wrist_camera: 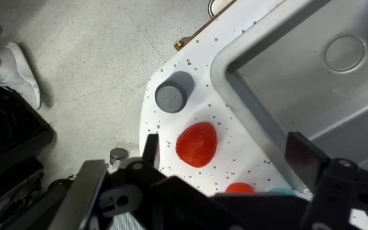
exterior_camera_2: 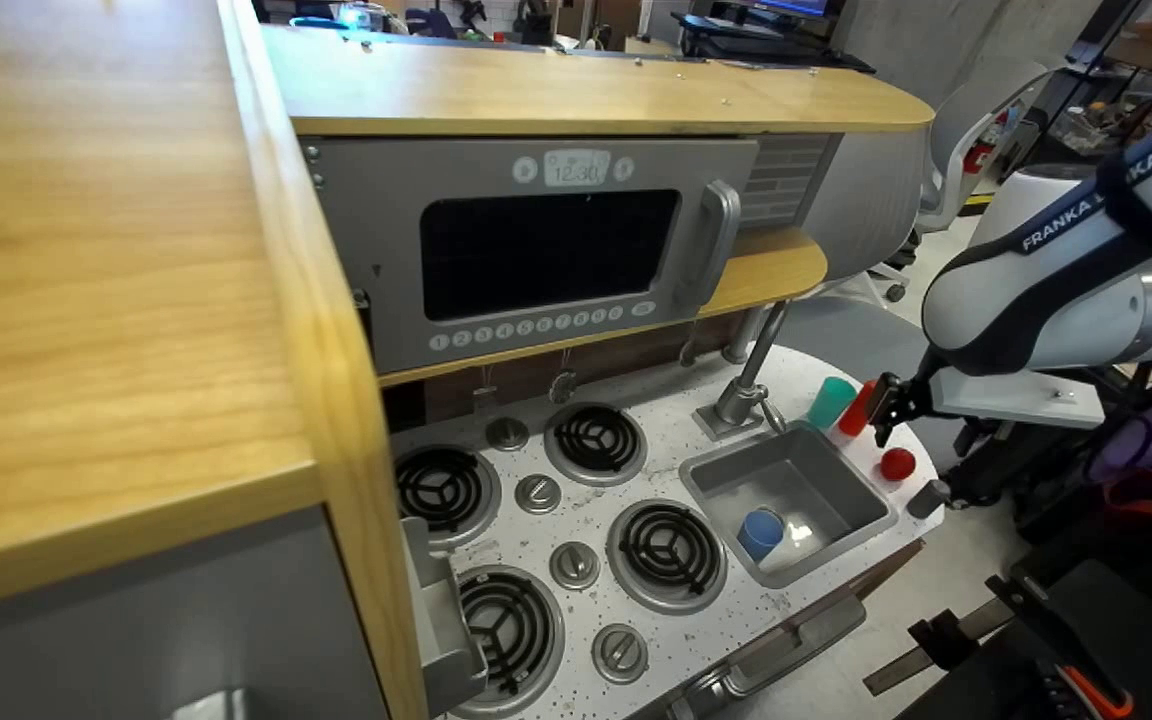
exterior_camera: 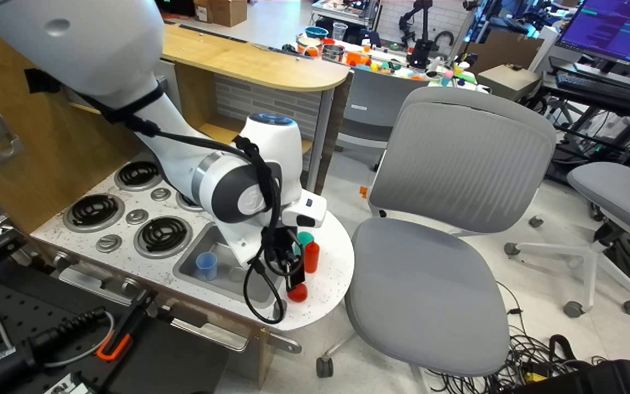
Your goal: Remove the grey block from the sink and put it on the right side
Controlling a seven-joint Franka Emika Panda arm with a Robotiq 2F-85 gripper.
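Observation:
The grey block (wrist_camera: 171, 97) is a short dark grey cylinder. It stands on the white speckled counter near the rounded edge, outside the sink. It also shows in both exterior views (exterior_camera: 280, 308) (exterior_camera_2: 929, 498). The grey sink (wrist_camera: 299, 80) is beside it, and shows in both exterior views (exterior_camera: 184, 268) (exterior_camera_2: 816, 480). My gripper (wrist_camera: 224, 139) is open and holds nothing, its fingers wide apart. It hangs above the counter between the sink rim and the rounded edge, apart from the grey block. It also shows in both exterior views (exterior_camera: 295, 276) (exterior_camera_2: 882, 412).
A red rounded object (wrist_camera: 196, 145) lies on the counter below the fingers. A red bottle-like object (exterior_camera: 311, 257) and a green cup (exterior_camera_2: 830, 402) stand close by. A blue cup (exterior_camera_2: 761, 533) is in the sink. A faucet (exterior_camera_2: 741, 395) rises behind it. A grey chair (exterior_camera: 430, 295) adjoins the counter.

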